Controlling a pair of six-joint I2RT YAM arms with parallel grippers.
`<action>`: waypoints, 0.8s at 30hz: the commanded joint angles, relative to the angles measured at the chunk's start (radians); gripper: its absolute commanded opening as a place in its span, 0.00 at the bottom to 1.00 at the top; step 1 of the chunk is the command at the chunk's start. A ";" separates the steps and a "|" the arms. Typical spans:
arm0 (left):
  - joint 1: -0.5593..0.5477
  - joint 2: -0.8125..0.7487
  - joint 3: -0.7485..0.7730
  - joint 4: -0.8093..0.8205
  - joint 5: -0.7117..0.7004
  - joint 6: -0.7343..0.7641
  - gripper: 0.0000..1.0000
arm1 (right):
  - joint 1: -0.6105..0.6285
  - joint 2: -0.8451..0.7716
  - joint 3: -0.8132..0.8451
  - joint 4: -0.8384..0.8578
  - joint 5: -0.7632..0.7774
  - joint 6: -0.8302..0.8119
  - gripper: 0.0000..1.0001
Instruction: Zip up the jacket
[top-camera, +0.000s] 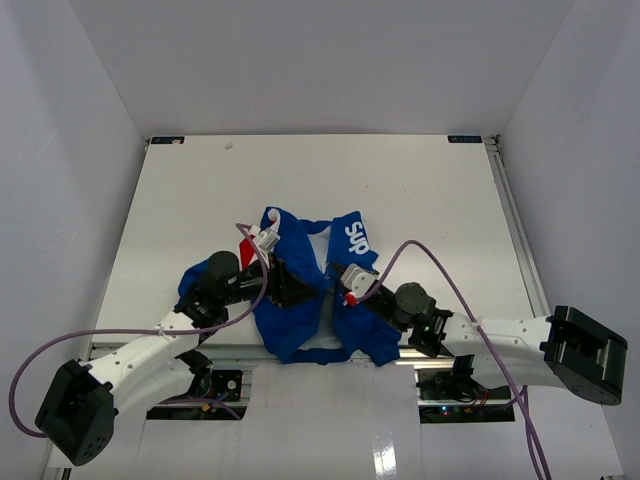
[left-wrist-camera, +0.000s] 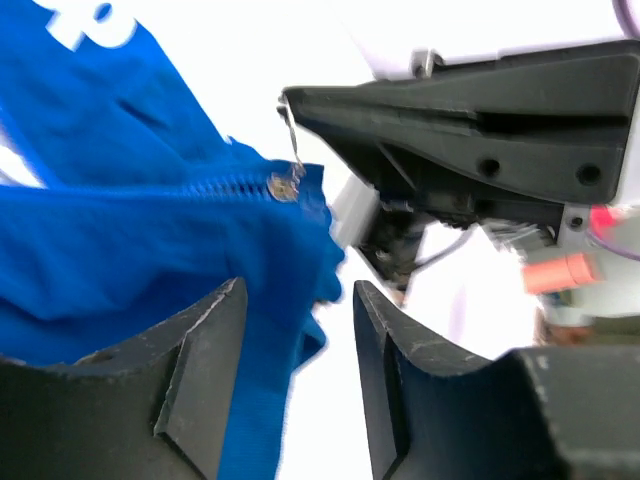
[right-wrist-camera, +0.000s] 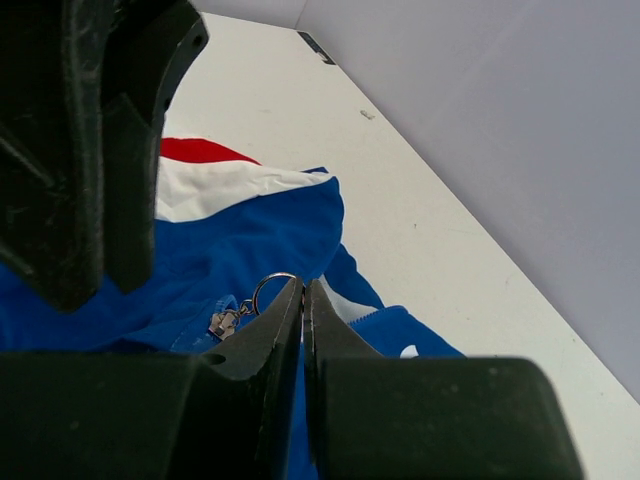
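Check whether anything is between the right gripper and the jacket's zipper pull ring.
Nothing visible does. The right gripper looks shut on the pull ring of the jacket zipper; the left gripper is open at the blue fabric beside it.
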 joint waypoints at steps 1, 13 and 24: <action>-0.015 -0.049 0.094 -0.190 -0.115 0.186 0.57 | 0.030 -0.027 0.008 0.023 0.069 0.053 0.08; -0.181 0.035 0.238 -0.452 -0.426 0.409 0.54 | 0.037 0.026 0.110 -0.107 0.087 0.172 0.08; -0.287 0.044 0.251 -0.425 -0.582 0.491 0.55 | 0.036 0.081 0.176 -0.159 0.097 0.196 0.08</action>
